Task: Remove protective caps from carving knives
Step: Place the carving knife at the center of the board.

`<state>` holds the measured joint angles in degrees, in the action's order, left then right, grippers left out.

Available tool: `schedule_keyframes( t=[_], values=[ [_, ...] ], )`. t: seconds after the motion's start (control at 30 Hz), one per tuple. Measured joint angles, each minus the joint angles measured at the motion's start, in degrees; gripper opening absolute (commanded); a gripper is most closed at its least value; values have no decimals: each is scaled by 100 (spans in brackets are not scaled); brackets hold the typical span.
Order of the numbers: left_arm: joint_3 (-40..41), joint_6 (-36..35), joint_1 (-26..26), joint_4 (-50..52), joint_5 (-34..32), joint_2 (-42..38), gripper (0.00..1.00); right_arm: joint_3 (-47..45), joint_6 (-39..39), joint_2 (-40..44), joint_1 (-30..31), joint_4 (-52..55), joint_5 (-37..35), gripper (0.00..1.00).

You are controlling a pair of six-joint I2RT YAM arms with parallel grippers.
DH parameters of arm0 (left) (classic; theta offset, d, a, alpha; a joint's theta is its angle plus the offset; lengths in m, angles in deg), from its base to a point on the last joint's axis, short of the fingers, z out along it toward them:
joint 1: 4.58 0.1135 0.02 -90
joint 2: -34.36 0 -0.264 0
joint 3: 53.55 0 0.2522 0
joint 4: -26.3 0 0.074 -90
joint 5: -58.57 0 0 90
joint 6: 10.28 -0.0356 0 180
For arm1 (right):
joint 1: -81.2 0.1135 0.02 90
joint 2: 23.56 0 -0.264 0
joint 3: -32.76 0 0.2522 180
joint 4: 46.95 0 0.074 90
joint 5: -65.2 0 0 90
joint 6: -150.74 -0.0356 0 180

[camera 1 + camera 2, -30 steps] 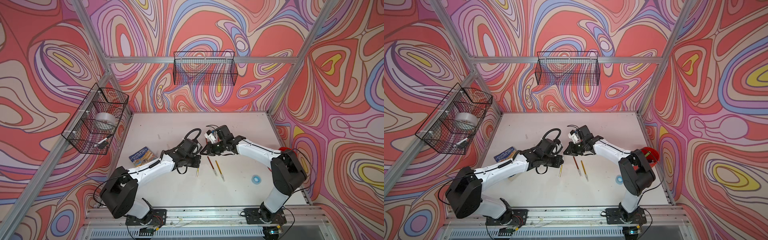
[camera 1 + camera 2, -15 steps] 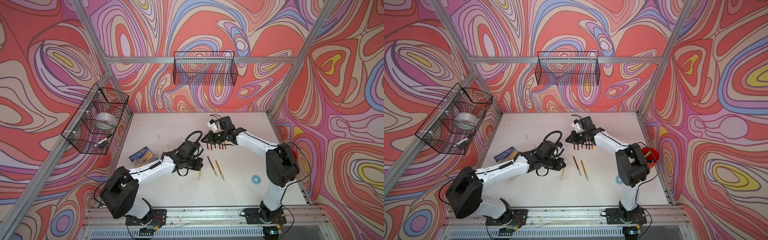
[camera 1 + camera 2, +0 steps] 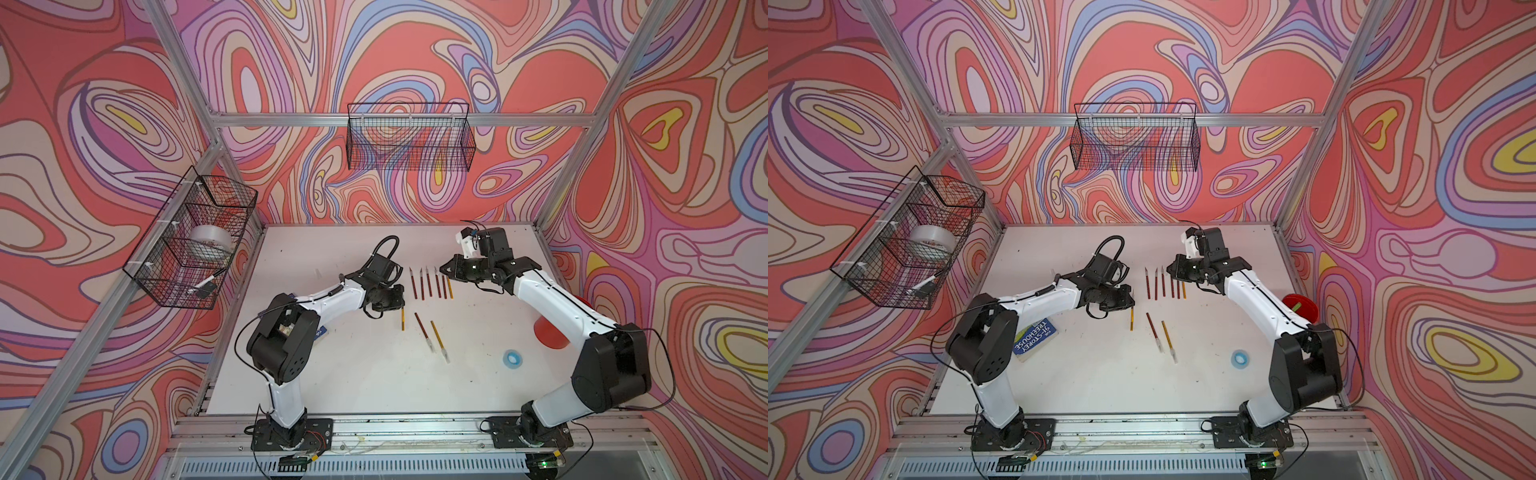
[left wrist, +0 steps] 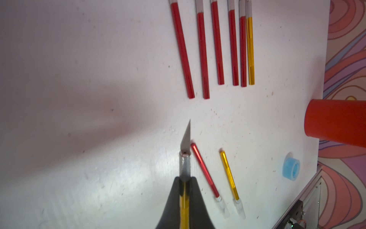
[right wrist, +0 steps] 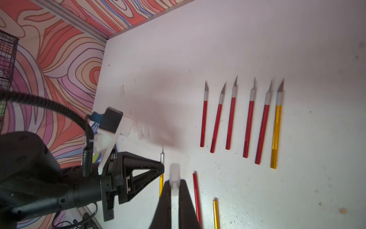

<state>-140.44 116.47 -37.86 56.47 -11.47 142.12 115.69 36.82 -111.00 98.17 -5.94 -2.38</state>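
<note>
Six bare knives (image 3: 429, 284) sit in a row on the worktop (image 3: 353, 374) in both top views, with two capped knives (image 3: 424, 332) nearer the front edge. Left wrist view: left end effector (image 4: 185, 179) clamped on a yellow knife (image 4: 185, 164), blade out. Right wrist view: right end effector (image 5: 175, 183) pinching a loose whitish cap (image 5: 174, 172).

Knives (image 4: 202, 55) red, yellow; cap (image 5: 174, 172) whitish; tape ring (image 4: 291, 168) blue.
</note>
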Motion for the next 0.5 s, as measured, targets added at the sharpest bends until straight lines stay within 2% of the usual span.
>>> schedule_keyframes(
  t=[0.27, 0.5],
  values=[
    [-1364, 175, 55, 201, -81, 949, 0, -765, 181, 223, -2, 334, -466, 0],
    [-2050, 271, 197, 538, -321, 1458, 0, -916, 227, 295, -2, 332, -575, 0]
  ],
)
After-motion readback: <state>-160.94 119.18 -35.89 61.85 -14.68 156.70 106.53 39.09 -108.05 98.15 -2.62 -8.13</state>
